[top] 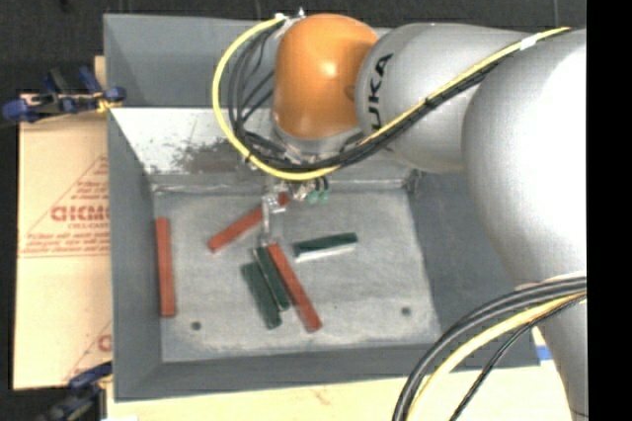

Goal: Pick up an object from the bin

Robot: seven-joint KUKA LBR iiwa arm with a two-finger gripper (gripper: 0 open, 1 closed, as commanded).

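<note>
Finds the gripper (269, 217) low in the bin (133, 241), toward its back wall; cannot tell whether open or closed; sits at the upper end of a slanted red stick (233, 232); green sticks (264, 289) and a second red stick (294, 287) heaped nearer the front edge.

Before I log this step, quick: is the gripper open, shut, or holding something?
Gripper: open or shut cannot be told; it is down at the right end of the slanted orange-red flat stick lying above the heap of crossed sticks.

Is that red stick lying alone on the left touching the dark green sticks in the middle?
Apart. The camera view shows a wide stretch of bare bin floor between the red stick and the dark green sticks.
</note>
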